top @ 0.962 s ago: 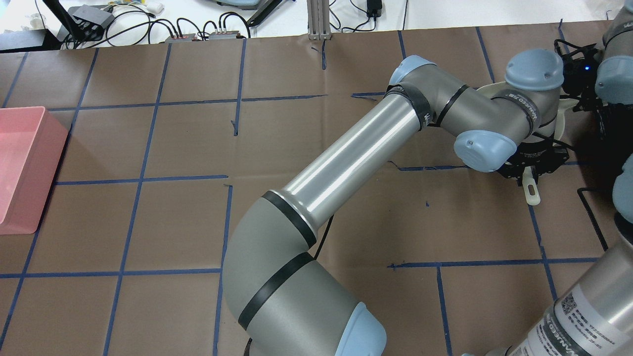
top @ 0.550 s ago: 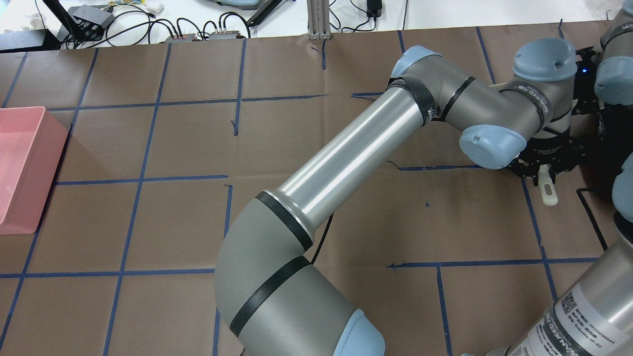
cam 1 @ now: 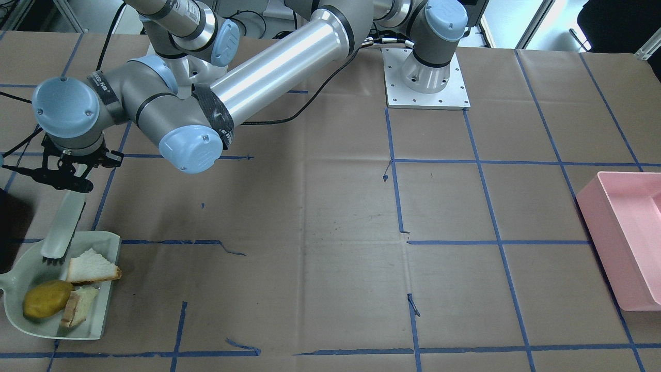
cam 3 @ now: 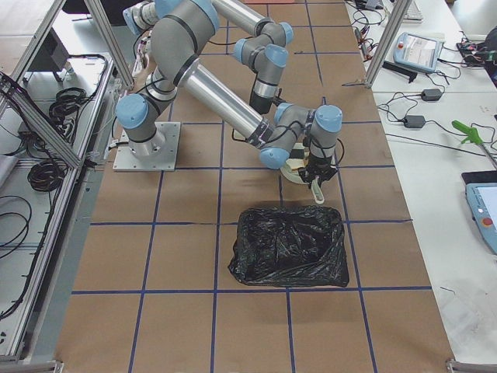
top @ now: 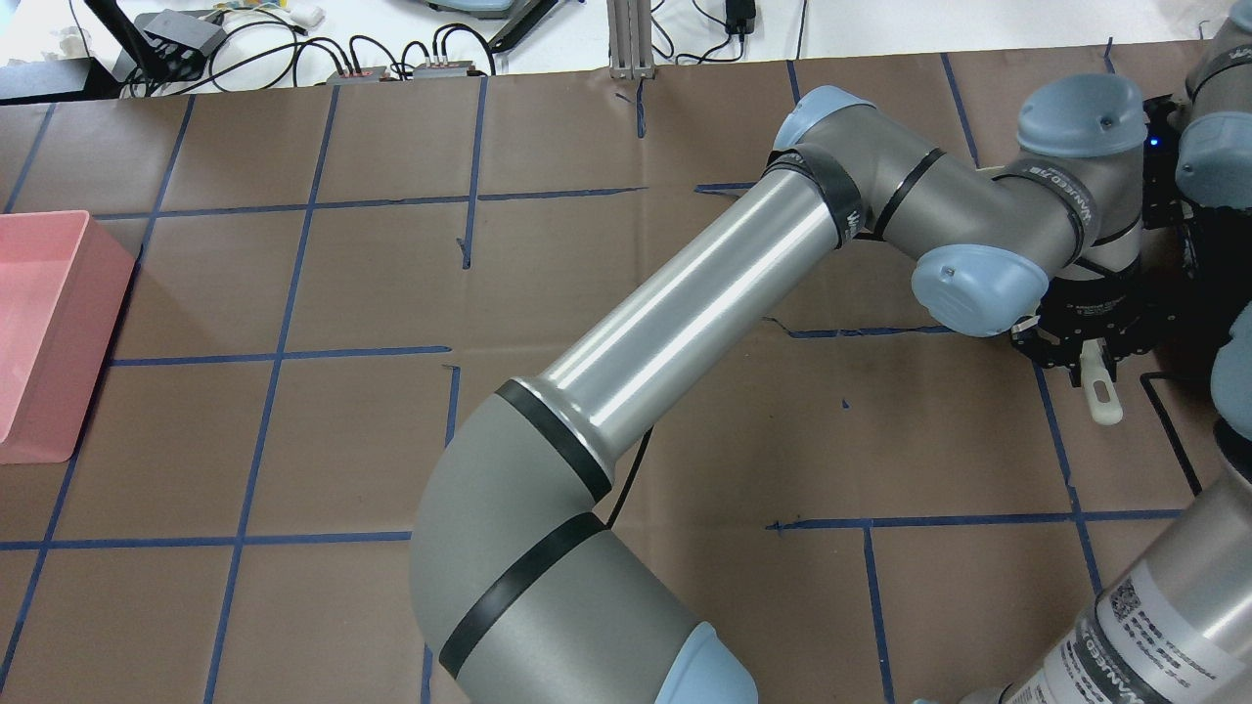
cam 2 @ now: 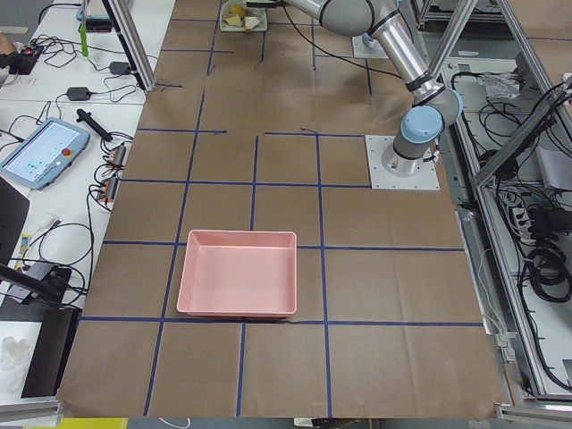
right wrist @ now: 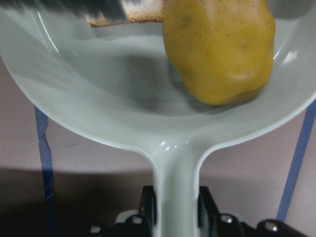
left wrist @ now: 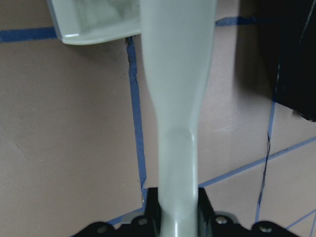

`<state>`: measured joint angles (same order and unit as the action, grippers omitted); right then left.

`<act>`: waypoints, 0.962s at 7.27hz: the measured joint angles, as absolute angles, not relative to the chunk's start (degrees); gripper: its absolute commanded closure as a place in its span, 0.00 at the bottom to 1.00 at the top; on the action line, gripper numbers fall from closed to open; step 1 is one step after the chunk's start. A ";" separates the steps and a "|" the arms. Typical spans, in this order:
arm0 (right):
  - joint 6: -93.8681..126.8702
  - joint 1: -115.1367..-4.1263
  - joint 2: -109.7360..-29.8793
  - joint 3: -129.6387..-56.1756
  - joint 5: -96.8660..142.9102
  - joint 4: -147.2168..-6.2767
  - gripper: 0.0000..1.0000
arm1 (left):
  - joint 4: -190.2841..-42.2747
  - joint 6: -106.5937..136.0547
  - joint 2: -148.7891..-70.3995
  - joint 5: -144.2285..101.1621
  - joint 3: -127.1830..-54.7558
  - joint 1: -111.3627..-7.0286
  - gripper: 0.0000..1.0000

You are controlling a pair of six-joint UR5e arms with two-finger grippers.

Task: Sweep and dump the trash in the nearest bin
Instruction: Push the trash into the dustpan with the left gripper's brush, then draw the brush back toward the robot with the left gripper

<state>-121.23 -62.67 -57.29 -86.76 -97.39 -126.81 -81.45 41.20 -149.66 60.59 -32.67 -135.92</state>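
At the near left corner of the front-facing view, the trash lies inside the pale green dustpan [cam 1: 23, 273]: a larger bread piece [cam 1: 90, 267], a smaller bread piece [cam 1: 77, 306] and a yellow potato-like lump [cam 1: 46, 298], packed close together.

The bread looks light, soft and crumbly, so it should slide at a slight tilt. The lump looks denser and rounded, and likely rolls first on the glossy pan floor. None of it needs gripping, since the pan's handle is the place to hold.

The right gripper [right wrist: 175, 217] has its jaws clamped narrow on that handle. The left gripper [left wrist: 177, 217] has its jaws closed on the stem of the brush [cam 1: 63, 227], whose bristles sit at the pan's far rim, just beside the larger bread piece.

My judgement is to keep the pan level while carrying it, then tip it slowly over the bin's edge.

The bench [cam 1: 330, 206] is flat brown paper crossed by blue tape lines [cam 1: 395, 196], with slight creases. The black-lined bin [cam 3: 289, 245] stands just beside the pan, while the pink bin [cam 1: 627, 232] is well apart at the right end. Room is tight here, with both wrists working close together over the pan, the left arm stretched across the bench
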 measured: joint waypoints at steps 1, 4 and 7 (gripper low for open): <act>-121.21 -62.67 -57.28 -86.75 -97.39 -126.76 1.00 | -82.51 41.09 -147.50 61.45 -34.88 -135.64 0.97; -121.20 -62.67 -57.17 -86.75 -97.36 -126.66 1.00 | -85.02 41.11 -140.92 69.27 -41.83 -133.41 0.97; -121.22 -62.67 -57.05 -86.77 -97.20 -126.55 1.00 | -90.41 40.88 -131.66 76.79 -49.13 -129.40 0.97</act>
<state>-121.22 -62.67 -57.05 -86.77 -97.20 -126.55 -90.41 40.88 -131.66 76.79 -49.13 -129.40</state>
